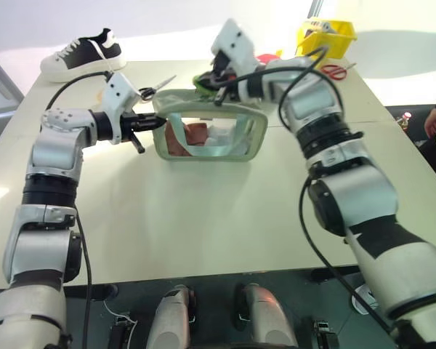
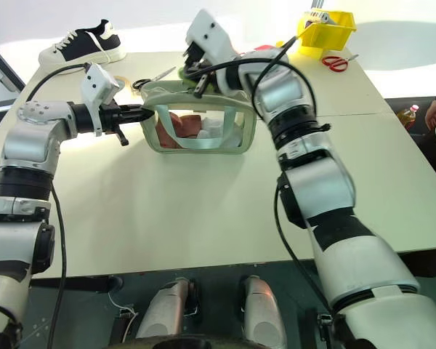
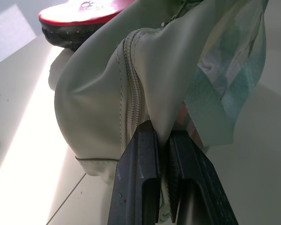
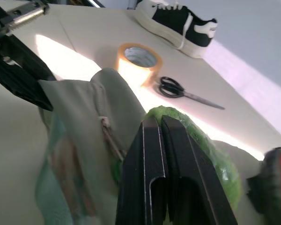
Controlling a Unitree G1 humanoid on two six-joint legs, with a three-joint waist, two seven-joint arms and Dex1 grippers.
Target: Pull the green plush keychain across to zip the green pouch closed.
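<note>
Both wrist views show claws pinched: pouch (image 3: 98, 93), apparently keychain (image 4: 210, 154)

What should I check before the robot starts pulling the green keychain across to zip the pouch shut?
1. Left end effector shut on the end of the green pouch: ok.
2. Right end effector shut at the green plush keychain: ok, though whether plush is actually pinched: cannot tell.
3. Pouch upright on the table: ok.
4. Zipper track flat at the held end: no, it is bent; the rest: cannot tell.
5. Black scissors and tape roll lie apart from the pouch: ok.
</note>
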